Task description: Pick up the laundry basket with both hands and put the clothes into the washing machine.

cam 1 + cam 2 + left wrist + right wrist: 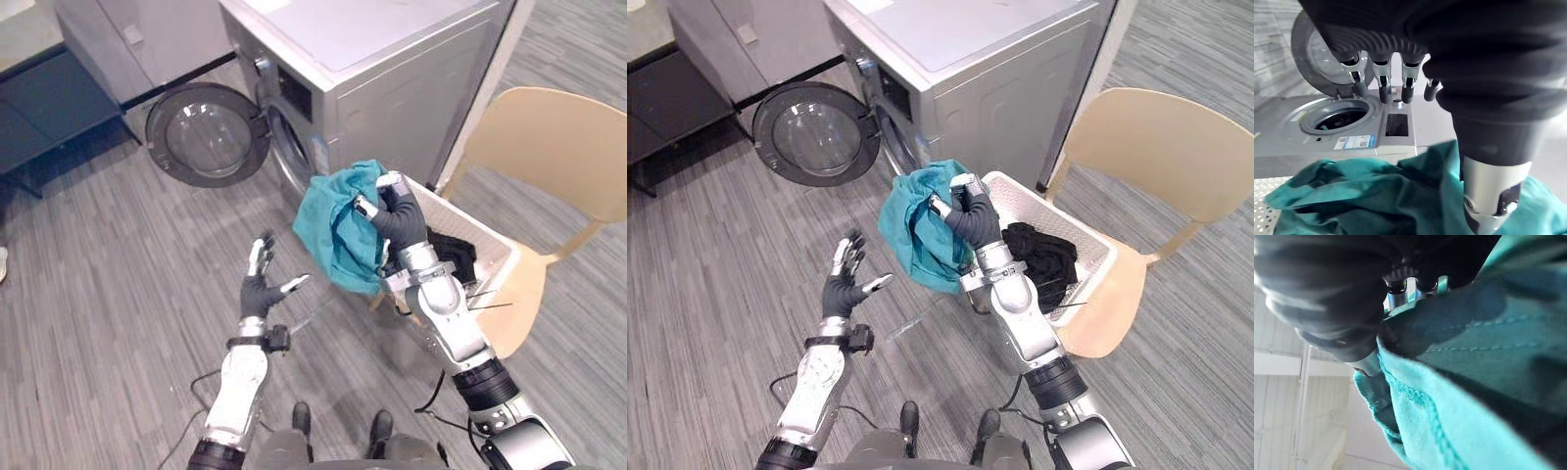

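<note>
My right hand [397, 217] has its fingers curled tight round a teal garment [338, 230], held up in front of the washing machine [392, 78], whose round door [201, 134] stands open. The laundry basket [1058, 213] sits on a pale chair [558, 137] just beside the washing machine, with dark clothes [1043, 257] lying in it. My left hand [263, 284] hovers before the machine's door, fingers spread and empty.

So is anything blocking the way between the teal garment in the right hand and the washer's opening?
Nothing visible does. The door is swung wide open, the drum opening is exposed, and the teal garment, held in the right hand, hangs close in front of it. The open left hand is off to the side.
</note>
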